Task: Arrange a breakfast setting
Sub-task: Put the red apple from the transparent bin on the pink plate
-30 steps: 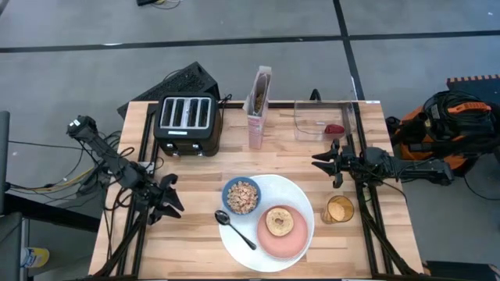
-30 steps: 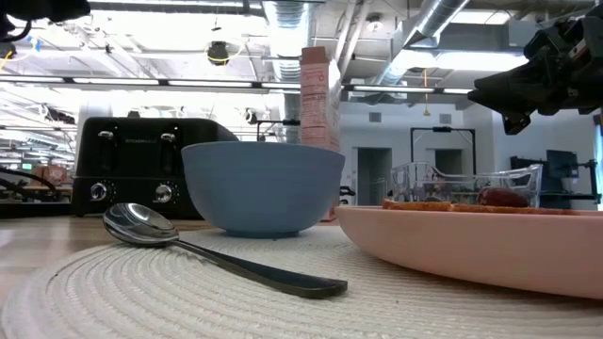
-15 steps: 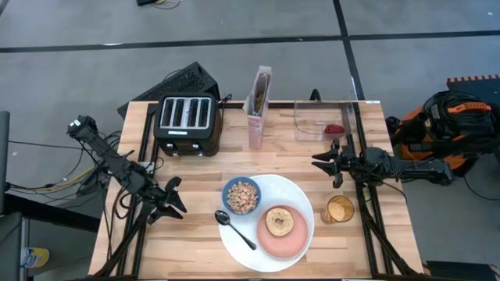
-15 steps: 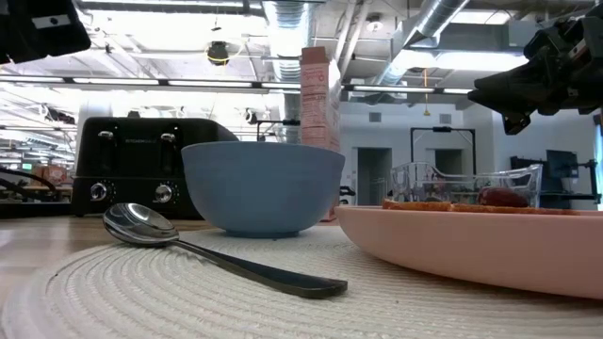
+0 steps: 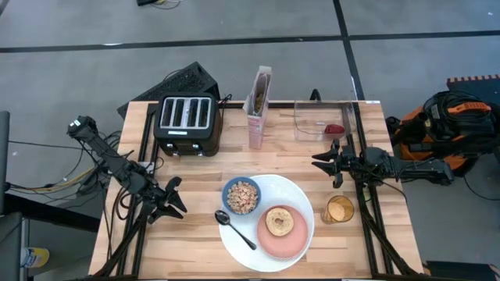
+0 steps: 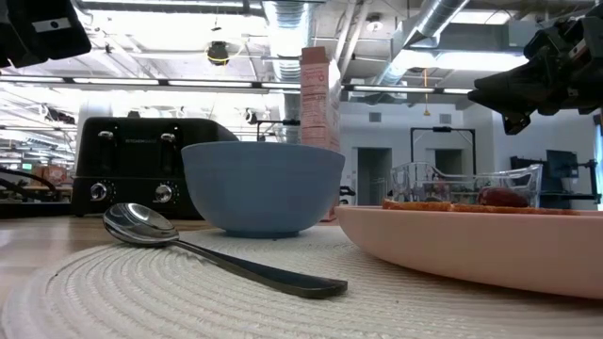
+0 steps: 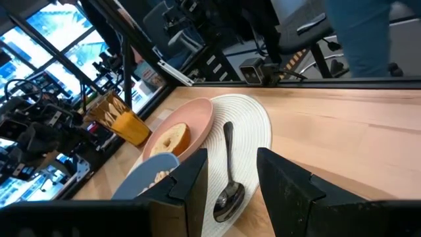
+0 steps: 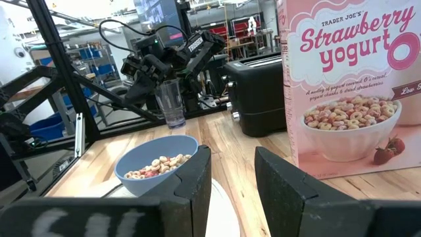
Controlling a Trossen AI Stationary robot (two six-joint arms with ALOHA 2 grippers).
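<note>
cereal box (image 8: pixel 345 85) | "TRADER JOE'S"; "Strawberry yogurt O" (last letters cut off); smaller print unreadable

Left wrist camera looking past two dark gripper fingers at a breakfast setting on a light wooden table.

The left gripper (image 7: pixel 231 181) has its two dark fingers (image 7: pixel 283 181) standing apart with nothing between them, above the pale wooden tabletop (image 7: pixel 355 138). Beyond them lies a round white woven placemat-like plate (image 7: pixel 253 122). On it rests a black spoon (image 7: pixel 228 178), bowl end nearest the fingers. Beside the spoon sits a small pink plate (image 7: pixel 197 122) carrying a toasted bagel half (image 7: pixel 172 139). The rim of a small blue bowl (image 7: pixel 148 172) with cereal shows next to the pink plate. A glass of orange liquid (image 7: pixel 128 125) stands farther off.
</note>
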